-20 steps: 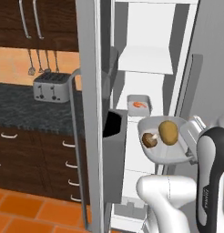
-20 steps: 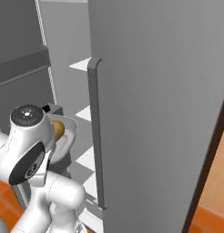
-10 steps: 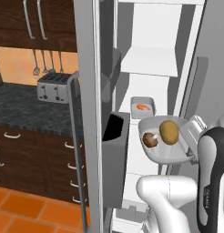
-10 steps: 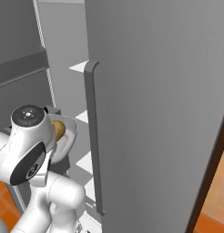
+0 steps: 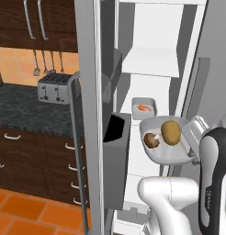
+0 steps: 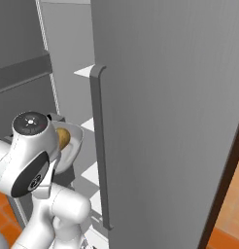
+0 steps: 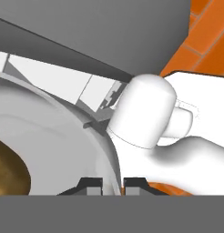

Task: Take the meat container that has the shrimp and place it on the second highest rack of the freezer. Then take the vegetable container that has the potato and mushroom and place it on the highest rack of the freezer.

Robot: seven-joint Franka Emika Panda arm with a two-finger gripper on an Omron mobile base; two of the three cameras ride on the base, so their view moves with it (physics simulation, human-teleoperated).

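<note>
White-shelved freezer (image 5: 161, 59); smooth oval potato (image 5: 170, 131)

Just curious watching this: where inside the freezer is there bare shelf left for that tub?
The highest rack is bare. One level down, the shrimp tray takes the left part. The gripper holds the vegetable container, with potato and mushroom.

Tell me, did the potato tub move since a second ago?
No. The tub stayed in the same spot in the left base view, close to the shrimp tray on its shelf.
</note>
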